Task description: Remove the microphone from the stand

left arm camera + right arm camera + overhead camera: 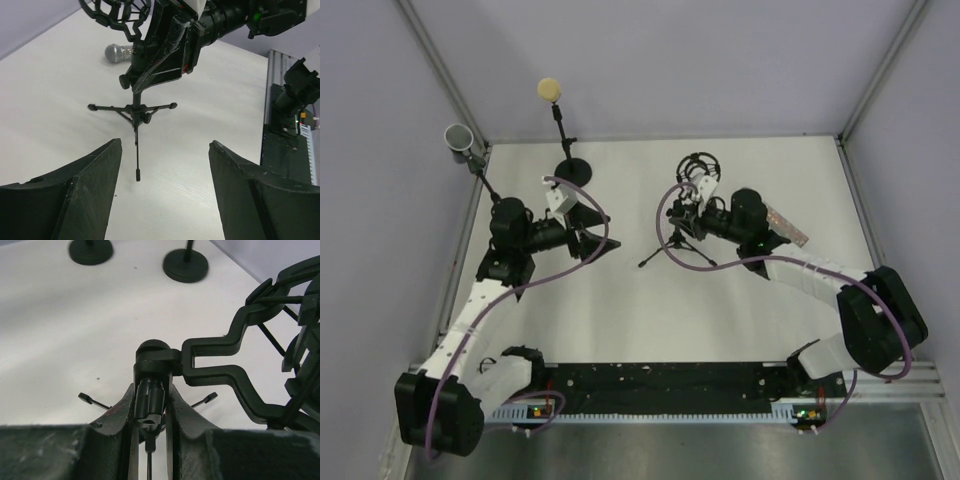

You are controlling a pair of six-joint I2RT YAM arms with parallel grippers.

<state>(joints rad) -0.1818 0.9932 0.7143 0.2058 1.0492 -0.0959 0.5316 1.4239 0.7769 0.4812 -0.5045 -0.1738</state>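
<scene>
White desk (620,300) before us, we see the right pincer (150,410) clamped on the stand (136,107) just under its shock mount (120,12), left pincer (165,145) wide and unladen, microphone (116,53) lying on the desk beyond the stand.

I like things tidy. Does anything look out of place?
Yes: a silver microphone lies on its side on the table behind the tripod stand, not in the stand's holder, which looks empty.
</scene>
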